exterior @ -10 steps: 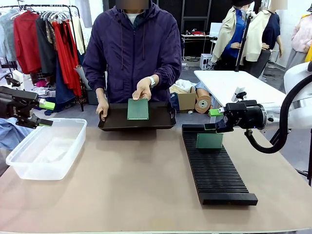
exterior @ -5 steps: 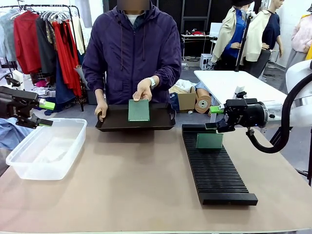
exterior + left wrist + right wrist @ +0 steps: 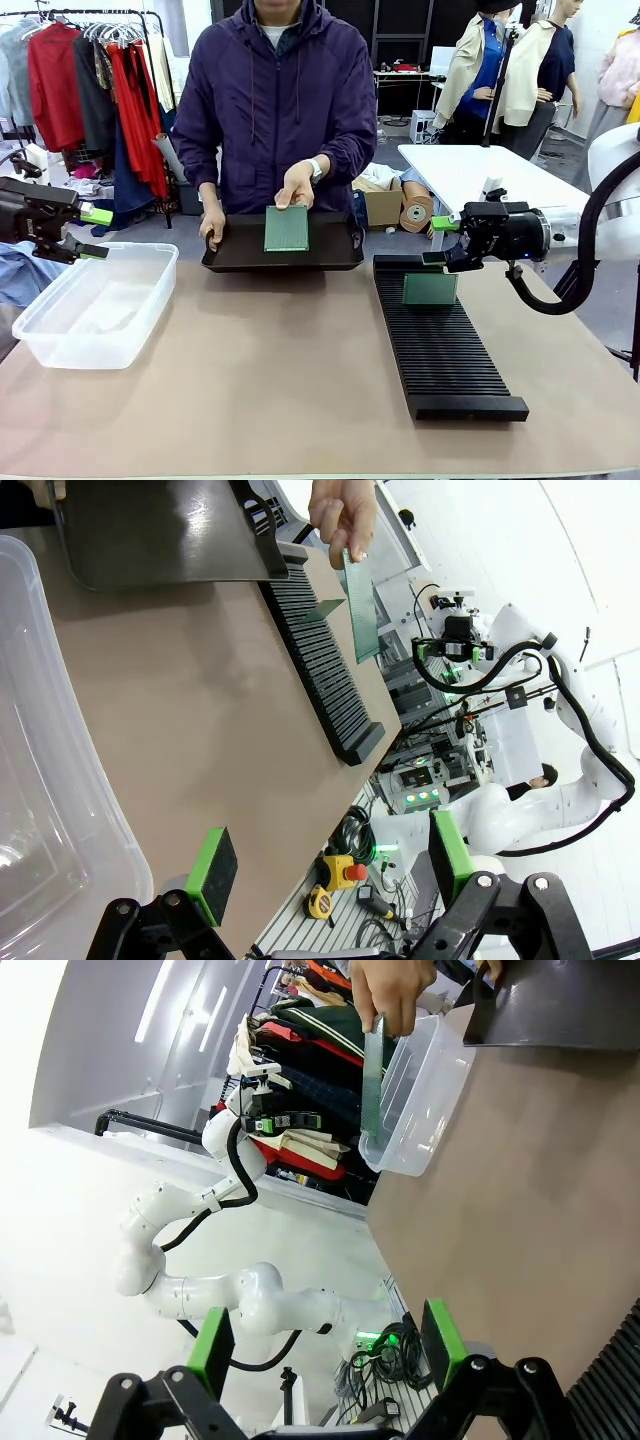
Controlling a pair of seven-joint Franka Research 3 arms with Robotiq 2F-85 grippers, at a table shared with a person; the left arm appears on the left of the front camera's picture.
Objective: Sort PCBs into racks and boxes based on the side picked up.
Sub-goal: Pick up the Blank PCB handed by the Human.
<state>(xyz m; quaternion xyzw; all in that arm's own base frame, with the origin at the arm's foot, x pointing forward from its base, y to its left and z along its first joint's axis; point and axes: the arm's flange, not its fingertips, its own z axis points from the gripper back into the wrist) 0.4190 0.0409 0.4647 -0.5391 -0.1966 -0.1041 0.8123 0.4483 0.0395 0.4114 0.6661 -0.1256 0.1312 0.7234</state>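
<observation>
Left jaws: spread wide, empty, by the far left corner of the box (image 3: 95, 305)
Right jaws: spread wide, empty, just above a PCB (image 3: 430, 289) stood in the far slots of the rack (image 3: 445, 350)
Second PCB (image 3: 286, 228): held upright by a hand (image 3: 295, 185) over the tray (image 3: 240, 252)
Between box and rack: tray, gripped by the other hand (image 3: 212, 228) at the far edge of the worktop (image 3: 270, 370)
Hidden: slotted PCB's lower edge; left arm cut off by the frame

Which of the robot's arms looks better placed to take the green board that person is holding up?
Probably the right: the right gripper, jaws open, hangs at the far end of the rack, nearer the held PCB than the left gripper, open by the tub.
</observation>
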